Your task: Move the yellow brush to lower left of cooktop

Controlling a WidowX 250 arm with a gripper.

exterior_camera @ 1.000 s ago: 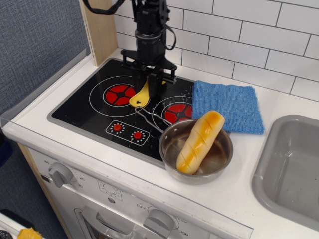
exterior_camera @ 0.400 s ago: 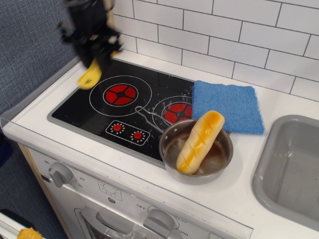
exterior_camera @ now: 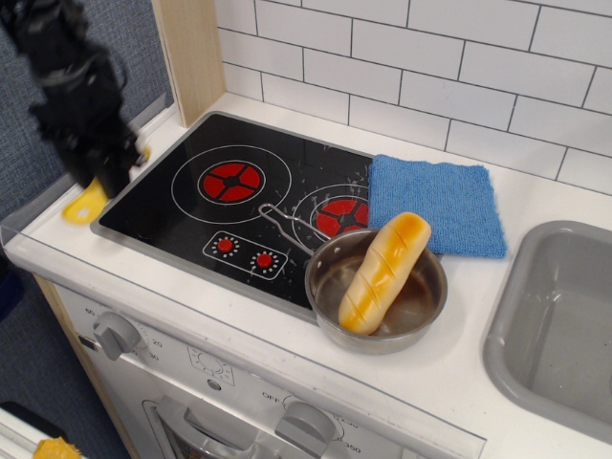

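Observation:
The black cooktop (exterior_camera: 191,215) with two red burners lies on the white counter. My gripper (exterior_camera: 103,172), blurred by motion, hangs at the far left over the cooktop's left edge. It is shut on the yellow brush (exterior_camera: 86,204), whose rounded handle tip sticks out below the fingers over the white counter just left of the cooktop's lower left corner. The bristle end is partly in view behind the gripper.
A metal pot (exterior_camera: 378,292) holding a golden bread loaf (exterior_camera: 384,271) stands at the cooktop's lower right, its wire handle over the right burner. A blue cloth (exterior_camera: 437,202) lies behind it. A grey sink (exterior_camera: 559,325) is at the right. A wooden post (exterior_camera: 188,53) stands back left.
My gripper has carried the yellow brush from above the middle of the cooktop leftward and toward the front, down to the cooktop's lower left edge.

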